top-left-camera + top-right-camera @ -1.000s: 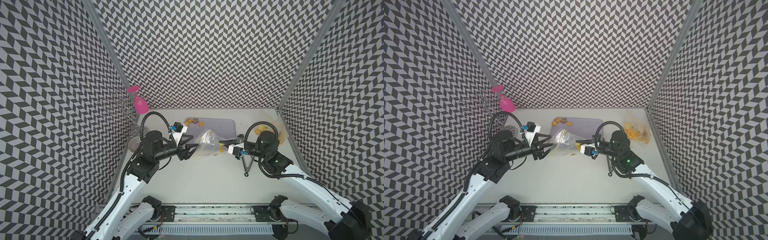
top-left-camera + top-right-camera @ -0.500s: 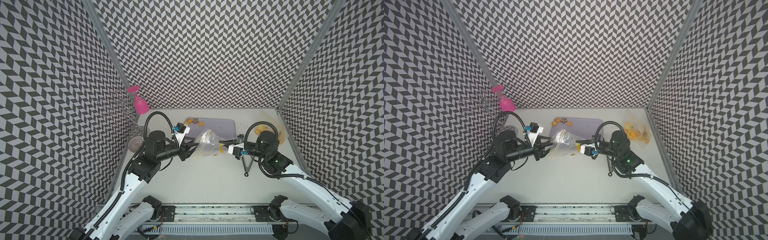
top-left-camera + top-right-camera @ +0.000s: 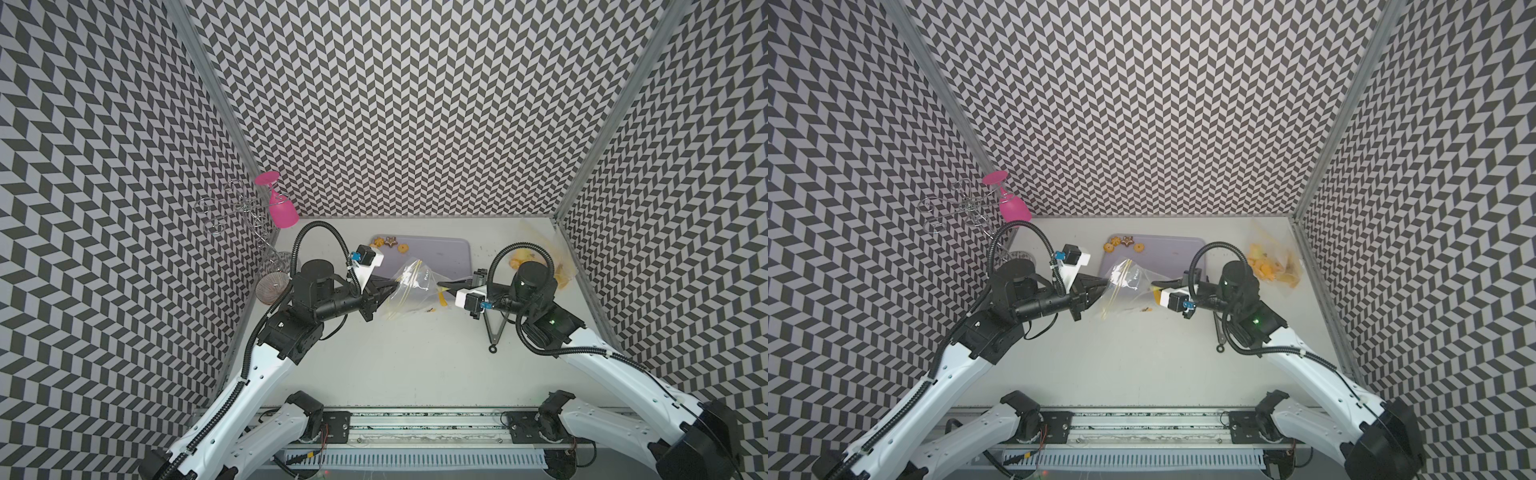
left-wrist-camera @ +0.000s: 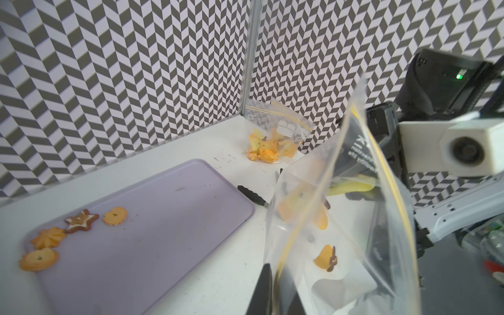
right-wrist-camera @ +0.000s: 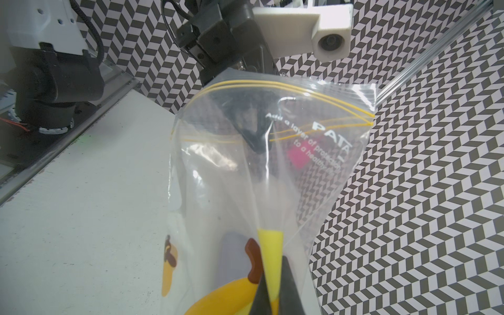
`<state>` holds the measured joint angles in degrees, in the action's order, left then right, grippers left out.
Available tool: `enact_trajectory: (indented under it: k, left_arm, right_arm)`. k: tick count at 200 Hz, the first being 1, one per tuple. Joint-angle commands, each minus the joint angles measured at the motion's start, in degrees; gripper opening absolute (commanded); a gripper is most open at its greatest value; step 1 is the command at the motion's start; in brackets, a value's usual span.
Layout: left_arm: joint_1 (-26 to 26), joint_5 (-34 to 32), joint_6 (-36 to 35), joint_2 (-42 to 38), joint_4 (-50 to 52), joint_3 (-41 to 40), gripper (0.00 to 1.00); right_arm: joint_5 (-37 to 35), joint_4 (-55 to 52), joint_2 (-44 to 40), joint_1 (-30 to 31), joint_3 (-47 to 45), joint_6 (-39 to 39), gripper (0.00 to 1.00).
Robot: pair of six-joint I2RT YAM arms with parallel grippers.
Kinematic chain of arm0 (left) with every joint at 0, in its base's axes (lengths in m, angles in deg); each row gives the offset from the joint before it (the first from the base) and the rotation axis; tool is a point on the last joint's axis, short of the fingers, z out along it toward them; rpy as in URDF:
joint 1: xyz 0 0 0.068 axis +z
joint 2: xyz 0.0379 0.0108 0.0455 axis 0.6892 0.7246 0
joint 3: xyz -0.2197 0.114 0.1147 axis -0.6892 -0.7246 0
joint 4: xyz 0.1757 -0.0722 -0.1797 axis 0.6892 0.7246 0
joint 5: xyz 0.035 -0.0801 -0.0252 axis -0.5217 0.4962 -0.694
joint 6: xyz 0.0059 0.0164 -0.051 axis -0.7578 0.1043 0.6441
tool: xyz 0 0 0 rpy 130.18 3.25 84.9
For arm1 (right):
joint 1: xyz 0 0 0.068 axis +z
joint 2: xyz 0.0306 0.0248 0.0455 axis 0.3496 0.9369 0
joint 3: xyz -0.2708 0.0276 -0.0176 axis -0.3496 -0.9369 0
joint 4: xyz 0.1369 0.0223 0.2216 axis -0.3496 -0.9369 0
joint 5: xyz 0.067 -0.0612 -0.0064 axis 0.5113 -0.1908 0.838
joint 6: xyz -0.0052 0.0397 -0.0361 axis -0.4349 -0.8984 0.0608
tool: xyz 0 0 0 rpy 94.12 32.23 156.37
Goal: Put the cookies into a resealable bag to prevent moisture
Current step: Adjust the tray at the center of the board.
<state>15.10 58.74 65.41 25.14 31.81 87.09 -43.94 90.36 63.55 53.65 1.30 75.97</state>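
The left claw [image 3: 390, 287] has closed in, now pinching the clear bag [image 3: 410, 291] at its rim. The right claw [image 3: 441, 285] stays clamped on the opposite edge.

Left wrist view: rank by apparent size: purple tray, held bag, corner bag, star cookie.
1. purple tray and held bag: roughly alike; the bag is nearest the lens, so unranked
2. corner bag
3. star cookie

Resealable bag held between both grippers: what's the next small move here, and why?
Probably open the right gripper and let go, leaving the bag to the left gripper. Both are shut on it, its zip lips stand apart, four cookies lie on the tray, and the tongs lie beside the right arm, free to fetch them.
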Motion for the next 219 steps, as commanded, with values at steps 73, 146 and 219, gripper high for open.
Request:
enact_trajectory:
  k: [73,146,219]
  left_arm:
    - [6.0,-39.6,11.2,7.6,13.1,12.0,0.00]
    - [13.3,-51.1,20.1,18.0,24.6,19.4,0.00]
    - [20.9,-45.7,19.3,14.9,24.9,18.6,0.00]
  right_arm:
    - [-40.7,10.5,6.7,-0.2,2.0,-56.1,0.65]
    - [-37.9,-9.0,32.7,0.4,12.3,-70.4,0.56]
    - [-30.8,-14.2,60.0,9.0,39.3,-69.2,0.26]
